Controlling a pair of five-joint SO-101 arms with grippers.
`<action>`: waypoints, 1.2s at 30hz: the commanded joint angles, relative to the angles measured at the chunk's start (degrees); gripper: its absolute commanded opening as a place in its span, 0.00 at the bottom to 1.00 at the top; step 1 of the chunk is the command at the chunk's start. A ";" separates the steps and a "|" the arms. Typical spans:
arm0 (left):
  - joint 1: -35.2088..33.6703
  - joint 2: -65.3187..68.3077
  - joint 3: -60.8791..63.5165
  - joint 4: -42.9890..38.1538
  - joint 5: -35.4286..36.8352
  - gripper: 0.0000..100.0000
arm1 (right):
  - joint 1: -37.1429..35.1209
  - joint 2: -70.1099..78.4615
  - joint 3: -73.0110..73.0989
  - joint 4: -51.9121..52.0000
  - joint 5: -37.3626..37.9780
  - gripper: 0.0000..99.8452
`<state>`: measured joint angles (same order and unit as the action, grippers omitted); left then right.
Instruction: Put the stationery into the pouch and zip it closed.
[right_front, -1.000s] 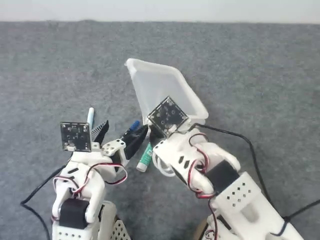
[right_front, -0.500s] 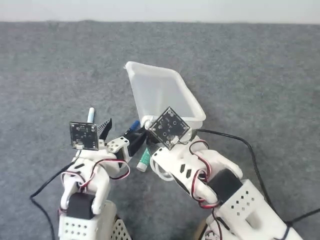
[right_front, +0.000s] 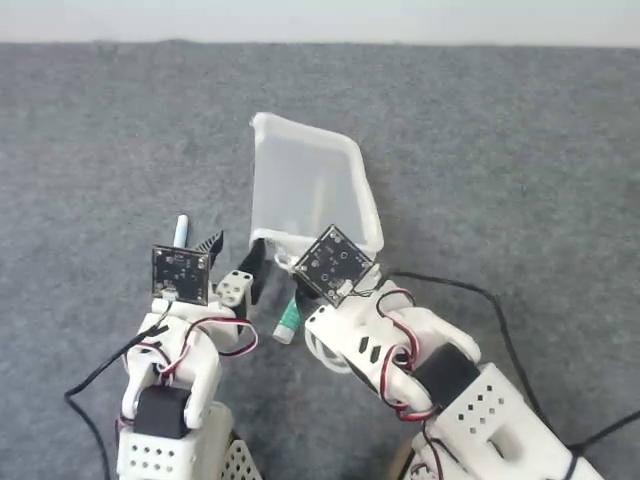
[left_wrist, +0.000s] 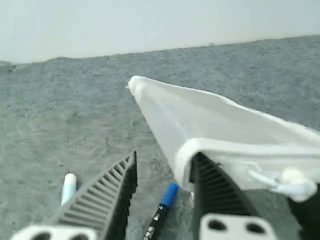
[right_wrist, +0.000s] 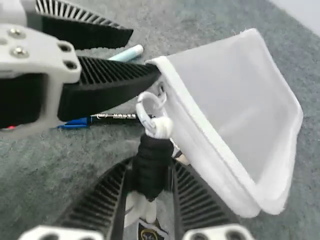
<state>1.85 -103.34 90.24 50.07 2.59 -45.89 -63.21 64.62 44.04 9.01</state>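
The right arm (right_front: 400, 350) covers part of the green-capped stick (right_front: 287, 320); an edge crops the pouch (left_wrist: 225, 125).

- The table cover (right_front: 520, 150) looks like grey cloth, rough and matt, like felt.
- The pouch (right_wrist: 240, 100) is half-clear white plastic, smooth and matt, with a thicker rim.
- The zipper cord (right_wrist: 150, 155) is black woven string.
- The fingers (left_wrist: 107, 192) of the left gripper (left_wrist: 165, 160) are black matt plastic with fine ribs.
- The arm shells (right_front: 355, 325) are smooth white plastic, slightly glossy.
- The pen (right_wrist: 115, 118) has a glossy black barrel.
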 joint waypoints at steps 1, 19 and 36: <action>-0.44 -0.97 -0.75 -1.41 -1.58 0.09 | 1.27 -2.42 0.62 -3.82 0.88 0.01; -8.53 -0.97 -2.42 -1.23 -1.14 0.01 | 10.95 -2.42 0.62 -4.09 0.88 0.01; -8.53 -0.97 -2.42 -1.23 -1.14 0.01 | 20.97 -2.51 0.53 -4.09 0.88 0.01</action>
<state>-5.98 -103.34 90.33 50.07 1.63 -27.16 -63.21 66.02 40.97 9.10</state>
